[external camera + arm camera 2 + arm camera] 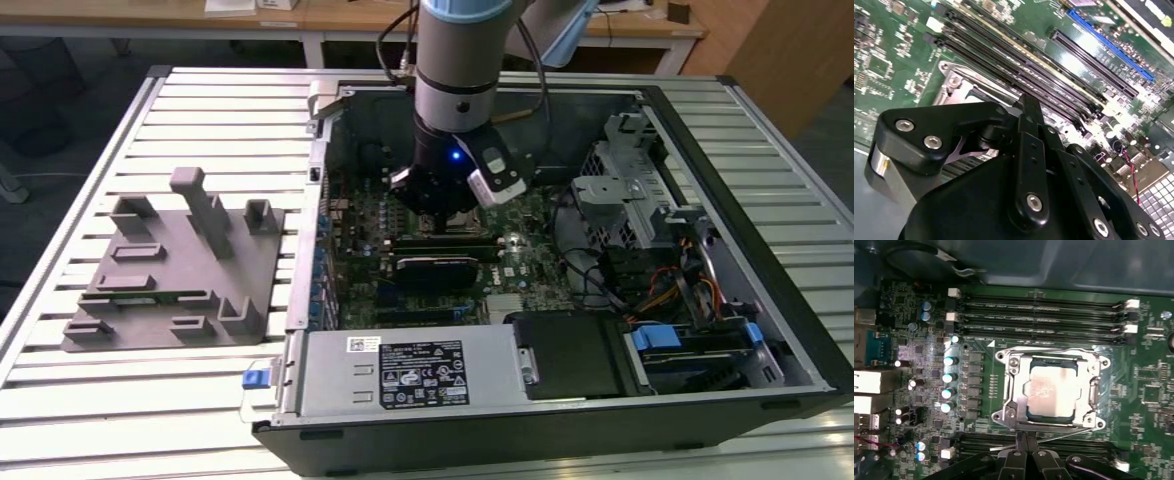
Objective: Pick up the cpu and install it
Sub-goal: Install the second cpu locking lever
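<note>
- The cpu (1050, 396) is already sitting in the motherboard socket (1009, 385), silver top up, looks flat inside the metal frame in the first wrist view.
- The gripper (1026, 442) hangs right at the socket's edge, fingers (1026, 450) pressed together with nothing between them.
- Handling guess: light, stiff little plate, slick lid, delicate underside. I'd take it by two opposite edges, never the faces.
- Grey tray (174, 270) sits on the bench (147, 400), well apart from the PC case (747, 240).
</note>
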